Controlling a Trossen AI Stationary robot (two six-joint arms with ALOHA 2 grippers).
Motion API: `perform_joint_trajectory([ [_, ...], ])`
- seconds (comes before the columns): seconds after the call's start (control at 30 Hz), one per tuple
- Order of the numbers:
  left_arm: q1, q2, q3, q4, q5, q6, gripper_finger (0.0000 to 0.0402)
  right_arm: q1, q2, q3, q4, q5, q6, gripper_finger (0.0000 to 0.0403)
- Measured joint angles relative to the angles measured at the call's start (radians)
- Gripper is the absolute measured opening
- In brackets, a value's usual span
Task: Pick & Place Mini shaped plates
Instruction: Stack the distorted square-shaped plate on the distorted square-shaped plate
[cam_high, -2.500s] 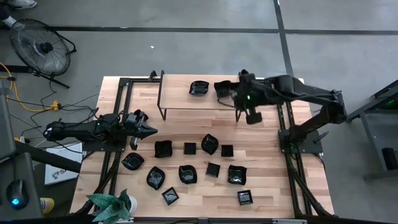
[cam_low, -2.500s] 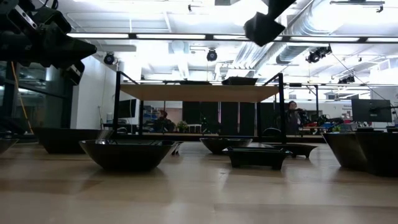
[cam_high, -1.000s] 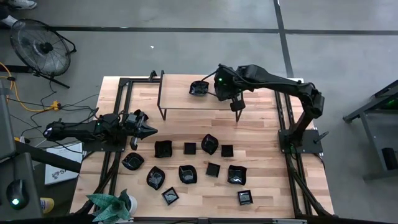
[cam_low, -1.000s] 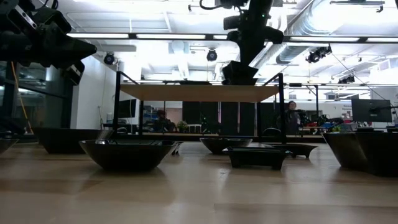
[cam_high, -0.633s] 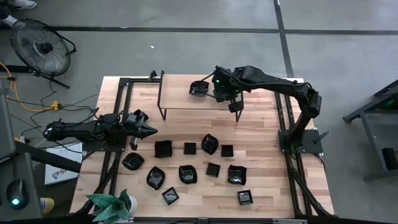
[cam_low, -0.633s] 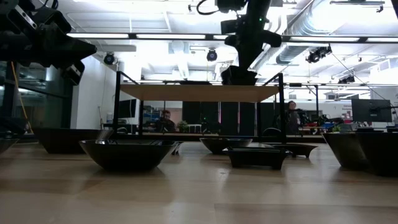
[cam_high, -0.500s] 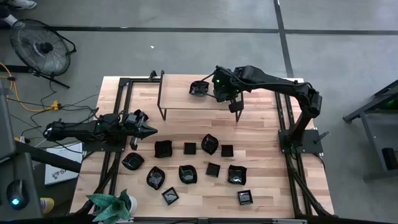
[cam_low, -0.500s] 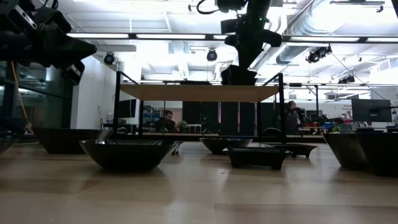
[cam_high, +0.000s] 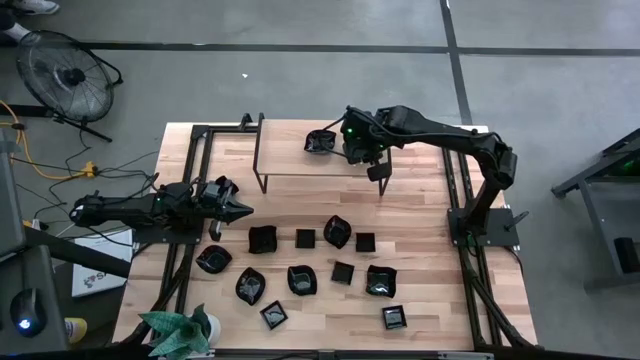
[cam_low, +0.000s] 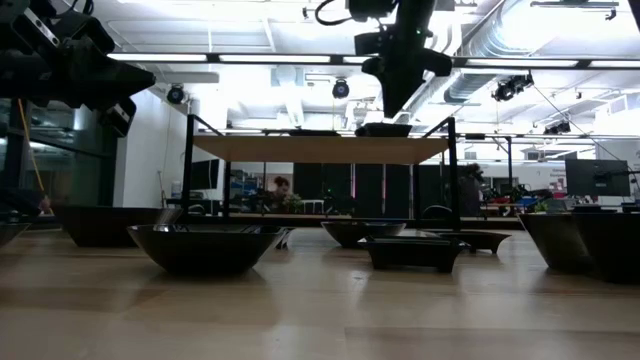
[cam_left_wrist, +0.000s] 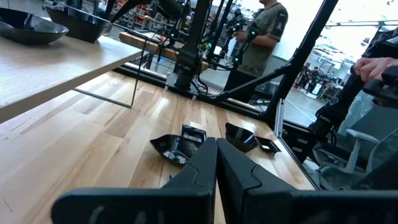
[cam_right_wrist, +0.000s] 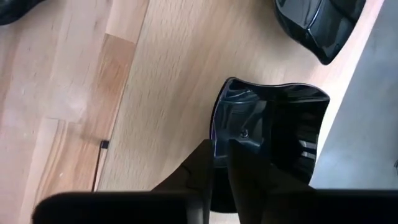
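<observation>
Glossy black wavy-edged plate (cam_right_wrist: 273, 134), pale wooden shelf (cam_right_wrist: 168, 93)

- A black dish (cam_low: 384, 129) sits on the raised shelf (cam_low: 320, 149).
- The right hand (cam_low: 396, 100) hangs just above it.
- More dishes (cam_low: 205, 246) rest on the worktop (cam_low: 320, 310).
- The left hand (cam_low: 75, 70) shows upper left.
</observation>
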Motion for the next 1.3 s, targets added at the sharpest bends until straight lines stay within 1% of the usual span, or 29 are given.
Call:
perform_joint_trajectory([
  [0.27,0.0,0.0,0.0,0.0,0.0,0.0,0.0001,0.0,-0.024,0.0,0.009,0.086,0.032,0.0074],
  [0.4,0.0,0.0,0.0,0.0,0.0,0.0,0.0001,0.001,-0.05,0.002,0.008,0.079,0.085,0.0081],
  [0.57,0.0,0.0,0.0,0.0,0.0,0.0,0.0001,0.013,-0.074,0.002,-0.013,0.054,0.226,0.0085],
  [0.8,0.0,0.0,0.0,0.0,0.0,0.0,0.0001,0.054,-0.102,0.002,-0.108,-0.028,0.462,0.0085],
  [1.0,0.0,0.0,0.0,0.0,0.0,0.0,0.0001,0.101,-0.131,0.002,-0.185,-0.141,0.662,0.0085],
  [1.17,0.0,0.0,0.0,0.0,0.0,0.0,0.0001,0.155,-0.155,0.002,-0.235,-0.245,0.776,0.0085],
  [1.3,0.0,0.0,0.0,0.0,0.0,0.0,0.0001,0.205,-0.159,0.002,-0.27,-0.279,0.831,0.0085],
])
